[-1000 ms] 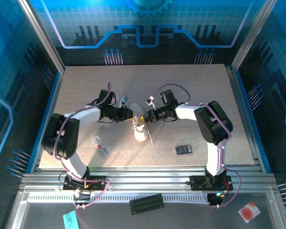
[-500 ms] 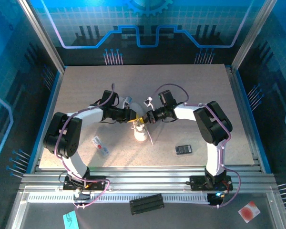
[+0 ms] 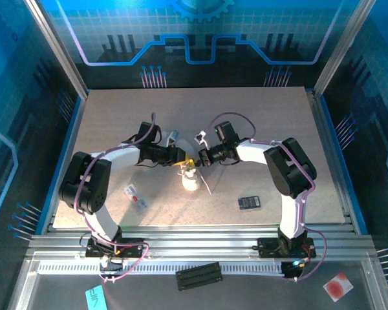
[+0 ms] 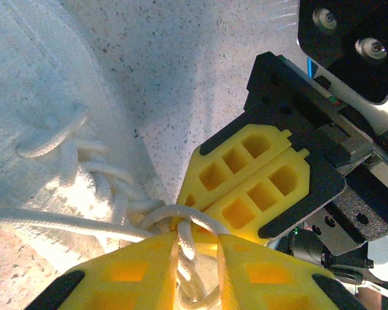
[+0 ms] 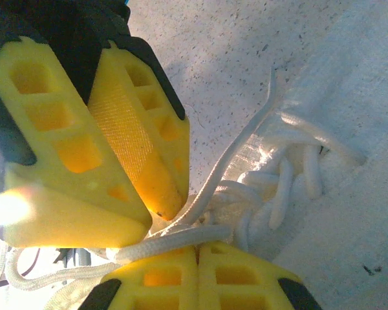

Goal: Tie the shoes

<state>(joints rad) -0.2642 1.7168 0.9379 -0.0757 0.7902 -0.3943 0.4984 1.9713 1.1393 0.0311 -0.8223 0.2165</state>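
Note:
The small white shoe [image 3: 190, 181] stands at the middle of the table, toe away from me. Both grippers meet just above its laces [image 4: 103, 174]. My left gripper [image 3: 183, 157] comes in from the left. In the left wrist view its yellow fingers [image 4: 194, 236] stand a little apart, with lace strands running loose through the gap. My right gripper [image 3: 199, 159] comes in from the right, its fingers [image 5: 197, 248] pressed together. A lace strand [image 5: 181, 236] lies across their tips; I cannot tell if it is pinched. The shoe's upper [image 5: 349, 129] lies right beneath.
A small flat black rectangle [image 3: 249, 203] lies right of the shoe and a white tag [image 3: 136, 196] to its left. One loose lace end [image 3: 207, 186] trails on the speckled table [image 3: 278, 123]. Blue walls close in the sides and back.
Both grippers have barely moved over the shoe's laces. My left gripper's fingers have parted a little around the lace. The right gripper stays shut.

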